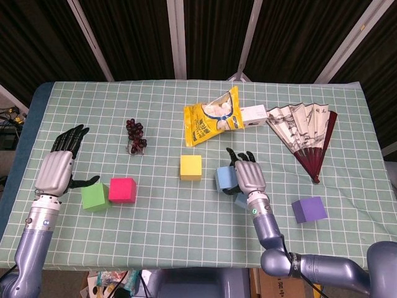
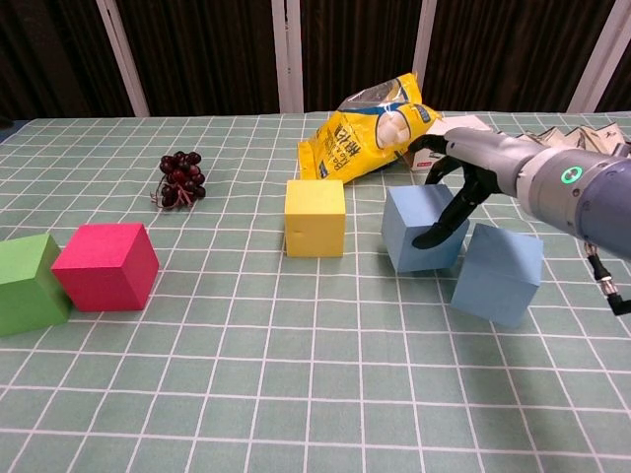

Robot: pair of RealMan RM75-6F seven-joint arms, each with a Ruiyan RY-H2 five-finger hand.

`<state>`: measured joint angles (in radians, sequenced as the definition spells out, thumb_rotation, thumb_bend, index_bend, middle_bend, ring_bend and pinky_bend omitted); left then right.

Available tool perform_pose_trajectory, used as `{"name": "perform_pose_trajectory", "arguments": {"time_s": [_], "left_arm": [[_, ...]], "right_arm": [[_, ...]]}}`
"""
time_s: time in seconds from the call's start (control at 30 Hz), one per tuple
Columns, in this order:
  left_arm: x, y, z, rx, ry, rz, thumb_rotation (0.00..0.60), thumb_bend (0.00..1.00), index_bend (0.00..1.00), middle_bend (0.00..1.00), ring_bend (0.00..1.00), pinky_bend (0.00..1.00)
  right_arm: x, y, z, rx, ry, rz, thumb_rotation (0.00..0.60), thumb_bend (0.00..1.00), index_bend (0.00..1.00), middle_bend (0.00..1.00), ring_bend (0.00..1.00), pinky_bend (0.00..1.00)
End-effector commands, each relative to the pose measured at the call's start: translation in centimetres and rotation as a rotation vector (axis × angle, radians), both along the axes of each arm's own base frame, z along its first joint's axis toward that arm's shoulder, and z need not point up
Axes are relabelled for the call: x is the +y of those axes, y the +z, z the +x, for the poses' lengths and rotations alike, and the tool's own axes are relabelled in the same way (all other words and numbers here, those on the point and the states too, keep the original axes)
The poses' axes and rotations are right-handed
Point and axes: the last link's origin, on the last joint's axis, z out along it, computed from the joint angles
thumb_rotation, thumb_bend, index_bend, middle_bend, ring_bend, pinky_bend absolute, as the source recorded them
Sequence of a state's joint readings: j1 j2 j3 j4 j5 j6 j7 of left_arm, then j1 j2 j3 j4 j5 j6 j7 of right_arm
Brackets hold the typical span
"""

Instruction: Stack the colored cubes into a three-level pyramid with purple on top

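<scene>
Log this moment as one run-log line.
right hand: holds blue cube | left hand: open beside green cube | pyramid: not started
</scene>
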<state>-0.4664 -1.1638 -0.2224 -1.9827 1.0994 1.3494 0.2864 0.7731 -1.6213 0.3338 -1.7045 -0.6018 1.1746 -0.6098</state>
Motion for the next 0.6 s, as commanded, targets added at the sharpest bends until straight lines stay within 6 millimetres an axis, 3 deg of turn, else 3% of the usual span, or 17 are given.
{"name": "perform_pose_trajectory", "arguments": {"time_s": [0.03,0.6], "left_arm": [[0.0,0.0,0.0,-0.001,0.001,-0.002,0.6,0.13,0.0,0.0,0.0,0.0],[0.2,0.1,-0.3,-0.005,0.018,-0.003,0.6,0.13,0.0,0.0,0.0,0.0]], "right_arm": [[-0.7,0.2,0.0,0.015,-0.01,-0.011,0.6,0.14,0.0,0.46,0.15,0.0],[-2.5,-1.5,1.7,0.055,-0.033,-0.054,0.6,0.14,0.0,0.46,0.15,0.0]]}}
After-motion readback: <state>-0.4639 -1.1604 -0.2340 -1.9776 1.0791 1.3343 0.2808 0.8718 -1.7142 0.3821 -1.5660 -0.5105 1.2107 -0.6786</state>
